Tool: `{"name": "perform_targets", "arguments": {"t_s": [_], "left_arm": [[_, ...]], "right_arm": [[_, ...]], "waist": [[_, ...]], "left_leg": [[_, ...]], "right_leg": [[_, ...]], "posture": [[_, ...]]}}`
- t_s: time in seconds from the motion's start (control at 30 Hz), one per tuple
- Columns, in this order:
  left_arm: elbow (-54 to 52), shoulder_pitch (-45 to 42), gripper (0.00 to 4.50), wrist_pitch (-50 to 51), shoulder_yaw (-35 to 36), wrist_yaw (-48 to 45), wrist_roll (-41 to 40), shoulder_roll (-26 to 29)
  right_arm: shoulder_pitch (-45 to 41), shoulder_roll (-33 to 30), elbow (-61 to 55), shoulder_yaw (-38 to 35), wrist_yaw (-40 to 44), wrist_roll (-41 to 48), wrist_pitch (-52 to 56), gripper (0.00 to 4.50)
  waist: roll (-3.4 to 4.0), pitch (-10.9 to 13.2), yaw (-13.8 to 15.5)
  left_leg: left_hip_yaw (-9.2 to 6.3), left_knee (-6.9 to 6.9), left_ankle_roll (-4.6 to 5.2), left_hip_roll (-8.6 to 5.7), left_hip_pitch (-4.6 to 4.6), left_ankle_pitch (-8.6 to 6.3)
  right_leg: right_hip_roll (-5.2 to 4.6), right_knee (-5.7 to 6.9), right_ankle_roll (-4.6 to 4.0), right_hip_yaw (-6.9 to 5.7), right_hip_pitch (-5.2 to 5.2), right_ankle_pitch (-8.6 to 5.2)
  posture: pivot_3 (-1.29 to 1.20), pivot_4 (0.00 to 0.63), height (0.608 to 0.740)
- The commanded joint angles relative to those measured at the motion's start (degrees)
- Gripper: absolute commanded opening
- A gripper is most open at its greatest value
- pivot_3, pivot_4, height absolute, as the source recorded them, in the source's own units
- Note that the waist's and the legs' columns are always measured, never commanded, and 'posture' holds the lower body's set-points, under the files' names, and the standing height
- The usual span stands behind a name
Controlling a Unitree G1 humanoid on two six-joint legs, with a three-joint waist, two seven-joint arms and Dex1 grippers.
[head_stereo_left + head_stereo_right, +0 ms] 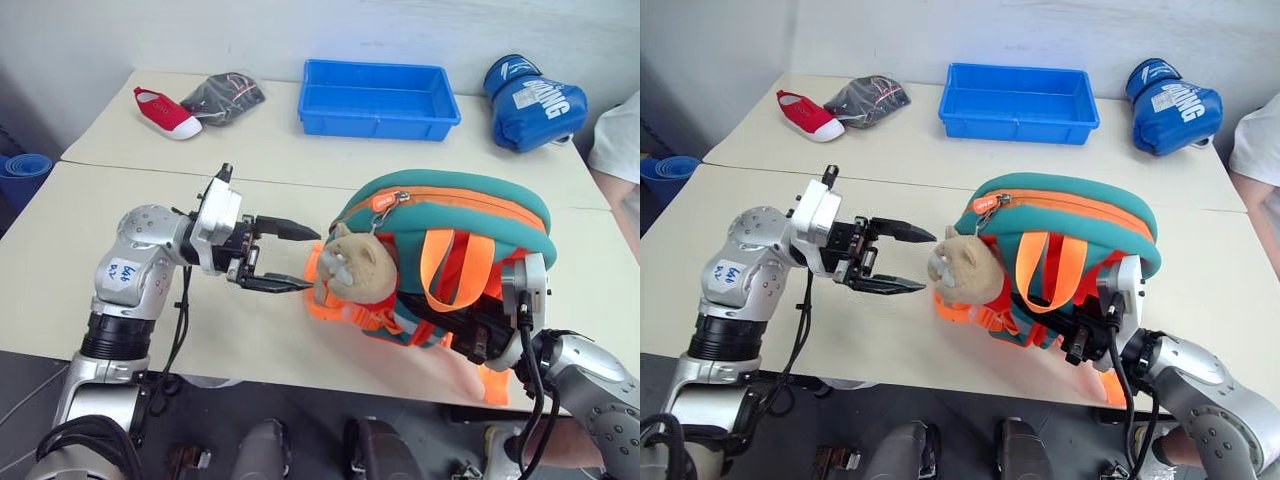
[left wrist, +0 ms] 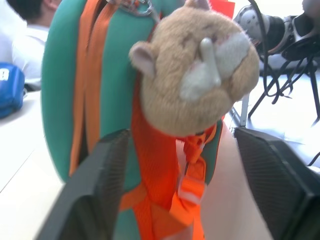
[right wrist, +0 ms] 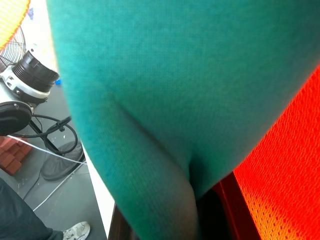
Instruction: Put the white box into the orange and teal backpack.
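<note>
On the far left of the pale table (image 1: pixel 300 160) lies a small red slip-on shoe (image 1: pixel 166 112), and a dark crumpled cloth bag (image 1: pixel 225 97) lies just beside it. Nearer, the left end effector (image 1: pixel 290 257) points to the right. Its two black fingers are spread apart and hold nothing. The tan plush toy (image 1: pixel 357 265) on the front of the puffy orange and teal backpack (image 1: pixel 450 215) sits just to the right of those fingers, very close but not touching.

At the far middle sits an open blue plastic tray (image 1: pixel 377 98). The backpack lies on its side in front of it, with its long side running left to right. Its orange zipper looks closed along the teal top. The flat white box cannot be seen, so it may be inside the backpack already, but that is only a guess.

The right end effector (image 1: pixel 1080 340) is tucked under the right end of the backpack, clenched on the backpack's cloth. The left arm is the one nearer the toy end.

At the far right lies a blue boxing glove (image 1: pixel 530 100) with white letters that are hard to read, and a person's white sleeve (image 1: pixel 620 140) shows at the edge.
</note>
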Motion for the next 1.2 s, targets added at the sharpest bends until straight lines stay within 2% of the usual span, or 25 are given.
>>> {"name": "perform_targets", "arguments": {"t_s": [0.03, 0.2, 0.23, 0.3, 0.5, 0.6, 0.7, 0.87, 0.97, 1.07, 1.2], "left_arm": [[-4.9, 0.5, 4.48, 0.8, -1.2, 1.7, -2.1, -2.1], [-5.3, -0.1, 4.48, -0.2, -2.7, 3.3, -1.6, -6.0], [-5.3, -0.1, 4.3, 0.0, -2.7, 3.4, -1.6, -6.0], [-5.1, 0.2, 3.91, 0.5, -2.6, 3.8, -1.6, -5.8], [-1.5, 0.7, 2.12, -0.5, -1.0, 4.8, 0.0, -3.9], [3.8, -1.9, 1.26, -1.8, 0.8, 5.7, 1.5, -2.2], [6.5, -3.9, 0.61, -0.9, 0.5, 3.1, 1.6, 0.6], [12.8, -7.7, 0.61, 0.2, 3.0, 4.6, 1.8, 3.5], [20.8, -9.7, 0.61, -2.5, 1.5, 8.2, 8.3, 5.9], [26.6, -10.7, 0.61, -4.1, -1.1, 10.8, 13.0, 5.1], [27.1, -10.2, 0.61, -3.4, -2.0, 13.1, 14.2, 1.2]], "right_arm": [[-0.8, -0.2, -0.6, -0.8, 0.5, 0.2, -1.0, 0.0], [-2.0, 0.1, 0.0, -0.2, 0.5, -0.1, -1.0, 0.0], [-2.1, 0.2, 0.0, -0.2, 0.4, -0.1, -1.0, 0.0], [-2.0, 0.5, 0.1, 0.0, 0.4, -0.4, -1.1, 0.0], [0.2, 1.7, -1.6, -0.2, -0.5, -1.8, -2.1, 0.0], [1.9, 2.2, -2.2, -4.3, -2.0, -0.3, -3.1, 0.0], [2.9, 1.9, -2.0, -7.6, -2.5, 0.8, -3.7, 0.0], [4.3, 3.3, -2.5, -10.6, -4.3, 3.2, -4.6, 0.0], [5.5, 4.2, -3.3, -11.1, -5.2, 4.3, -5.0, 0.0], [7.1, 4.8, -4.4, -10.4, -5.7, 4.8, -5.2, 0.0], [9.1, 6.0, -6.1, -9.1, -6.4, 5.2, -5.5, 0.0]], "waist": [[0.0, 0.0, 0.0], [0.0, 0.0, 0.0], [0.0, 0.0, 0.0], [0.0, 0.0, 0.0], [0.0, 0.0, 0.0], [0.0, 0.0, 0.0], [0.0, 0.0, 0.0], [0.0, 0.0, 0.0], [0.0, 0.0, 0.0], [0.0, 0.0, 0.0], [-0.01, 0.0, 0.2]], "left_leg": [[0.0, 0.0, 0.0, 0.0, 0.0, 0.0], [0.0, 0.03, 0.0, -0.01, 0.01, 0.0], [0.0, 0.03, 0.0, -0.01, 0.01, 0.0], [0.0, 0.02, -0.01, 0.0, 0.01, 0.01], [0.0, 0.02, -0.02, 0.0, 0.01, 0.01], [0.0, 0.03, -0.01, 0.0, 0.01, 0.01], [0.0, 0.05, 0.0, -0.02, 0.01, 0.0], [0.0, 0.04, -0.01, -0.01, 0.01, 0.0], [0.01, 0.03, 0.0, -0.01, 0.01, 0.0], [0.02, 0.03, 0.06, -0.01, 0.02, -0.04], [0.0, 0.05, 0.18, -0.02, -0.06, -0.1]], "right_leg": [[0.0, 0.01, 0.0, 0.0, 0.0, 0.0], [0.01, 0.02, 0.01, 0.0, 0.02, 0.0], [0.02, 0.02, 0.01, 0.0, 0.01, 0.01], [0.03, 0.02, 0.01, 0.0, 0.0, 0.01], [0.03, 0.02, 0.01, 0.0, 0.01, 0.01], [0.03, 0.04, 0.01, 0.0, 0.01, 0.01], [0.01, 0.04, 0.02, -0.01, 0.02, 0.01], [0.02, 0.03, 0.02, -0.01, 0.01, 0.01], [0.03, 0.05, 0.02, -0.01, 0.0, 0.01], [0.02, 0.04, 0.02, -0.01, 0.01, 0.01], [0.0, -0.01, 0.05, -0.04, -0.01, 0.03]], "posture": [[0.0, 0.15, 0.74], [0.0, 0.15, 0.74], [0.0, 0.15, 0.74], [0.0, 0.15, 0.74], [0.0, 0.15, 0.74], [0.0, 0.15, 0.74], [0.0, 0.15, 0.74], [0.0, 0.15, 0.74], [0.0, 0.15, 0.74], [0.0, 0.15, 0.74], [0.0, 0.15, 0.74]]}}
